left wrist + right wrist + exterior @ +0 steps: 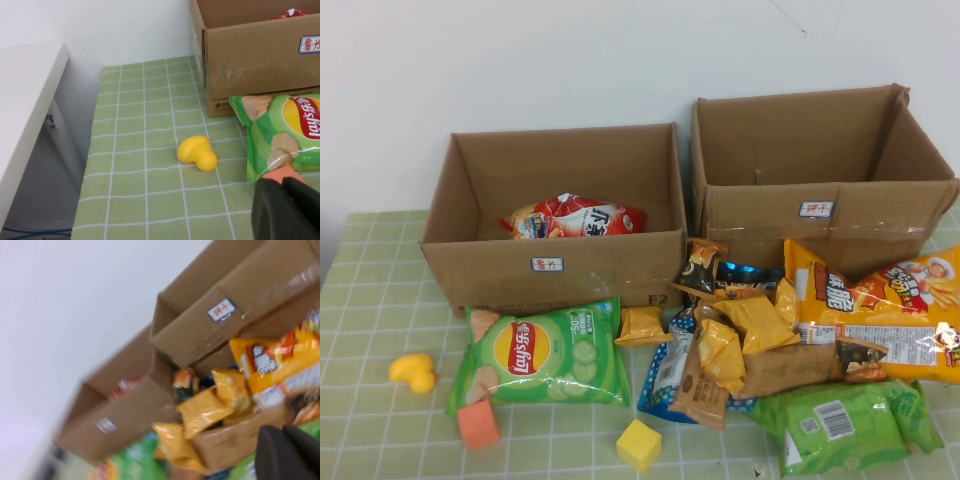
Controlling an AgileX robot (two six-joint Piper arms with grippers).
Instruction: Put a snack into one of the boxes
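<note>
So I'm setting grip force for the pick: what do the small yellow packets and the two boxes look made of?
The small yellow packets look like thin glossy foil or plastic film: crinkled, with bright highlights. The left box and the right box look like matte brown corrugated cardboard, the right one with shiny clear tape along its front. The left gripper is near the Lay's bag; the right gripper is in front of the pile.

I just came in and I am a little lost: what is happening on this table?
Nothing is held yet. Small yellow snack packets lie in a pile before two open boxes. The left box has a red bag inside. The left gripper hangs near the green chip bag; the right gripper hangs in front of the pile.
</note>
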